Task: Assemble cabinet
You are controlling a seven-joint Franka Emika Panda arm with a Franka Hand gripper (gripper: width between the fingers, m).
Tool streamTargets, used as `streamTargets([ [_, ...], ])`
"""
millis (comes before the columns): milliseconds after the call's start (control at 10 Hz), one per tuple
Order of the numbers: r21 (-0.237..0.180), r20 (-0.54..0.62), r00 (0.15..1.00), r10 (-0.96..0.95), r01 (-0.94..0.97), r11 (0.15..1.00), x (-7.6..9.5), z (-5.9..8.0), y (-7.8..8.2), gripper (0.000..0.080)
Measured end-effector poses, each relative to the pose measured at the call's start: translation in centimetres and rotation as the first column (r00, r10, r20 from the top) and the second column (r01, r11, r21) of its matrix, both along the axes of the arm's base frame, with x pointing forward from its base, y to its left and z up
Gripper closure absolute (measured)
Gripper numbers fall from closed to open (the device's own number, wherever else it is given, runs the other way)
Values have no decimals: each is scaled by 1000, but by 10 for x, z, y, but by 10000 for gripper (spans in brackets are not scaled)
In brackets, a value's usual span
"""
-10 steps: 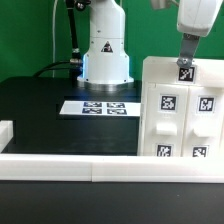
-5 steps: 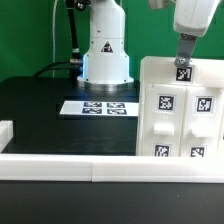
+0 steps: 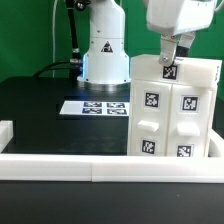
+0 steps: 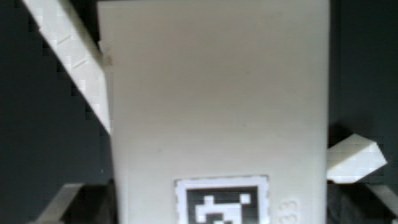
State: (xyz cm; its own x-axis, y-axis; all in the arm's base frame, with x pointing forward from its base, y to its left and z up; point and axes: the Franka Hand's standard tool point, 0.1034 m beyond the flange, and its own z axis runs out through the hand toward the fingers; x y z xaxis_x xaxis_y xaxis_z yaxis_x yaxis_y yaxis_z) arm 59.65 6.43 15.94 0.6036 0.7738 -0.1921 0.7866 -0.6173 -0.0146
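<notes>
Because it is a hollow box of hard white plastic, I judge the cabinet (image 3: 176, 110) light for its bulk, stiff under pressure and rather slick, so its narrow depth, front to back, is where my claw can bite; its broad faces are far too wide. It stands in the right half of the exterior frame, on the black table (image 3: 40, 105) behind the white rail (image 3: 60, 165), leaning slightly. My gripper (image 3: 170, 58) sits at its top edge in the upper right, apparently pinching it front to back, though I cannot tell for sure. Square black-and-white tags (image 3: 152, 99) dot the front panels; the wrist view shows one long white face (image 4: 214, 95).
</notes>
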Motion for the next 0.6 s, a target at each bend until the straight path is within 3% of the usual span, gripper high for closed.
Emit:
streamTargets([
  [300,-35,-10,971,-239,239,970,-10,-1,3,239],
  [600,-76,27,863,-505,505,859,-15,-1,5,239],
])
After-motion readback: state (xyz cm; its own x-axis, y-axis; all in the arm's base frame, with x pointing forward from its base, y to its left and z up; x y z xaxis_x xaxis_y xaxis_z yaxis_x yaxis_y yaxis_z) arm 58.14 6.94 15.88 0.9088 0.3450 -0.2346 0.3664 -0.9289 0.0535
